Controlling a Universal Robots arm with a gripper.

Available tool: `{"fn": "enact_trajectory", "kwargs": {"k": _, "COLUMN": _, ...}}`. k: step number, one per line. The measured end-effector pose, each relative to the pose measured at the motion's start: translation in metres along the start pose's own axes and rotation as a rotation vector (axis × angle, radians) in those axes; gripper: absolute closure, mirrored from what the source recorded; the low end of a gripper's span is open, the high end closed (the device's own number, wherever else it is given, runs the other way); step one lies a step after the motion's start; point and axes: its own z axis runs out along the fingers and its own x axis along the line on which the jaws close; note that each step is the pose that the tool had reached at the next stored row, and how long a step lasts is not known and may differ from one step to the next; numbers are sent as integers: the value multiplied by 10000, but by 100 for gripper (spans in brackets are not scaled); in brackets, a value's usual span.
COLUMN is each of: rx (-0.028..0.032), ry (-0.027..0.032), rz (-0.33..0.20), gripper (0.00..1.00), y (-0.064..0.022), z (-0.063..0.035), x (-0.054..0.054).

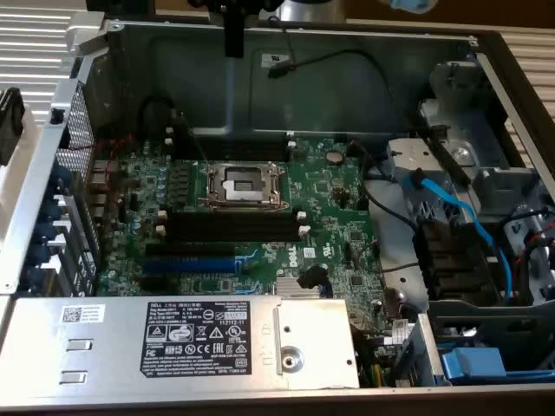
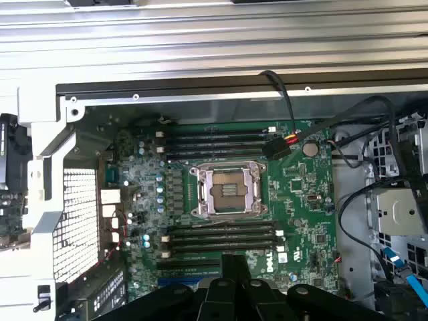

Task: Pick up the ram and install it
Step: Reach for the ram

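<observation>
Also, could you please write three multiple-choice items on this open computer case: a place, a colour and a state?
1. Where is the round silver coin battery relative to the square silver processor socket?
A. on the exterior view's left
B. on the exterior view's right
C. inside it
2. What colour are the end clips of the long black memory slots?
A. white
B. orange
C. blue
3. How is the socket?
A. under a fan
B. under a finned cooler
C. bare
Answers: 1 B, it lies past the socket's right edge in that view; 2 A, the clips show white; 3 C, its frame and centre lie uncovered.
</observation>
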Motion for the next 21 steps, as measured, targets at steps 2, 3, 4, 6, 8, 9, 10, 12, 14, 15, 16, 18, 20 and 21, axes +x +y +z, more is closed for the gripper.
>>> {"fn": "enact_trajectory", "kwargs": {"k": 2, "rx": 0, "ry": -1, "rz": 0, "gripper": 90, "y": 0, "z": 0, "x": 0}}
{"fn": "enact_trajectory", "kwargs": {"k": 3, "rx": 0, "ry": 0, "rz": 0, "gripper": 90, "y": 0, "z": 0, "x": 0}}
{"fn": "enact_trajectory", "kwargs": {"k": 4, "rx": 0, "ry": -1, "rz": 0, "gripper": 90, "y": 0, "z": 0, "x": 0}}
{"fn": "enact_trajectory", "kwargs": {"k": 6, "rx": 0, "ry": 0, "rz": 0, "gripper": 90, "y": 0, "z": 0, "x": 0}}
{"fn": "enact_trajectory", "kwargs": {"k": 8, "rx": 0, "ry": 0, "rz": 0, "gripper": 90, "y": 0, "z": 0, "x": 0}}
{"fn": "enact_trajectory", "kwargs": {"k": 9, "rx": 0, "ry": 0, "rz": 1, "gripper": 90, "y": 0, "z": 0, "x": 0}}
{"fn": "enact_trajectory", "kwargs": {"k": 10, "rx": 0, "ry": 0, "rz": 0, "gripper": 90, "y": 0, "z": 0, "x": 0}}
{"fn": "enact_trajectory", "kwargs": {"k": 12, "rx": 0, "ry": 0, "rz": 0, "gripper": 90, "y": 0, "z": 0, "x": 0}}
{"fn": "enact_trajectory", "kwargs": {"k": 14, "rx": 1, "ry": 14, "rz": 1, "gripper": 90, "y": 0, "z": -3, "x": 0}}
{"fn": "enact_trajectory", "kwargs": {"k": 15, "rx": 5, "ry": 50, "rz": 2, "gripper": 90, "y": 0, "z": -12, "x": 1}}
{"fn": "enact_trajectory", "kwargs": {"k": 16, "rx": 9, "ry": 91, "rz": 5, "gripper": 90, "y": 1, "z": -29, "x": 7}}
{"fn": "enact_trajectory", "kwargs": {"k": 18, "rx": 16, "ry": 213, "rz": 9, "gripper": 90, "y": 1, "z": -44, "x": 56}}
{"fn": "enact_trajectory", "kwargs": {"k": 20, "rx": 21, "ry": 272, "rz": 13, "gripper": 90, "y": 5, "z": -46, "x": 137}}
{"fn": "enact_trajectory", "kwargs": {"k": 21, "rx": 20, "ry": 286, "rz": 15, "gripper": 90, "y": 10, "z": -46, "x": 180}}
